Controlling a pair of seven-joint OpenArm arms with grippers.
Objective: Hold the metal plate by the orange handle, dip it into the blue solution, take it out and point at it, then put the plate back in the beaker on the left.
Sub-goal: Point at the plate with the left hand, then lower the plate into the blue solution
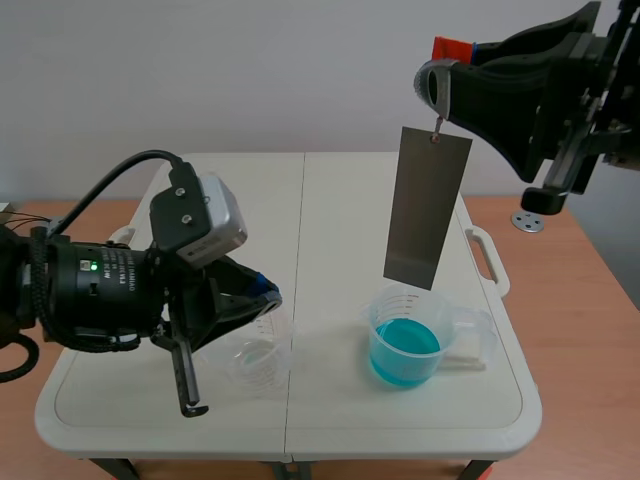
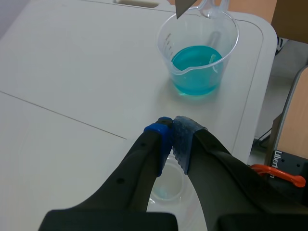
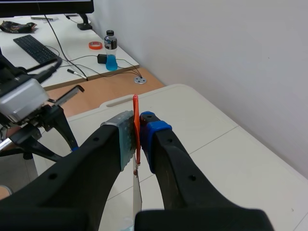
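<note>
My right gripper (image 1: 441, 72) is raised at the top right and shut on the orange handle (image 3: 136, 126), pinched between its pads. From the handle the grey metal plate (image 1: 427, 206) hangs upright in the air, its lower edge just above the beaker of blue solution (image 1: 405, 340). The same beaker of blue solution (image 2: 198, 57) stands ahead of my left gripper (image 2: 172, 132), whose fingers meet, shut on nothing. An empty clear beaker (image 1: 256, 362) stands under the left gripper (image 1: 262, 296); in the left wrist view this empty beaker (image 2: 166, 184) lies partly hidden below the fingers.
Everything stands on a white folding table (image 1: 300, 220) on a wooden desk. A small white pad (image 1: 468, 352) lies to the right of the blue beaker. In the right wrist view a bottle with blue liquid (image 3: 111, 50), a tape roll (image 3: 95, 45) and a keyboard (image 3: 36, 48) sit on a far desk.
</note>
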